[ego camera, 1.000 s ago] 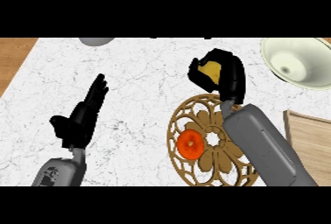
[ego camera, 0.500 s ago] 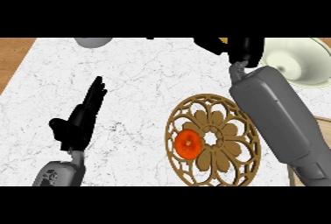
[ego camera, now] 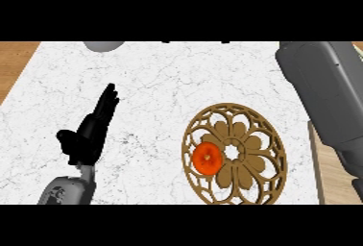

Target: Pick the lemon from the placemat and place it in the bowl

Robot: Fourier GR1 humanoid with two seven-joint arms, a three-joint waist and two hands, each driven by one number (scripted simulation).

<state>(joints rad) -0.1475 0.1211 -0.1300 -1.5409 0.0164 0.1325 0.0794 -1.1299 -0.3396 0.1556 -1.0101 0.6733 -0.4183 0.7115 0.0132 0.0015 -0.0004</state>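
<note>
The round brown openwork placemat [ego camera: 264,126] lies on the white marble counter at the lower right. An orange round fruit [ego camera: 208,157] rests on its left half. No lemon shows in the head view, and the bowl is out of sight too. My right forearm [ego camera: 322,91] stretches up along the right side, and its hand is cut off past the top of the picture. My left hand [ego camera: 89,134] stays open at the lower left, fingers pointing up, holding nothing.
A grey rounded object [ego camera: 105,45] peeks in at the counter's far edge, upper left. Wooden surface [ego camera: 16,62] borders the counter on the left, and a light wooden board [ego camera: 334,178] lies by the placemat's right side.
My right arm has reached farther up and right with the lemon in its hand; hand and lemon have left the picture and the bowl no longer shows. The left hand has not moved.
</note>
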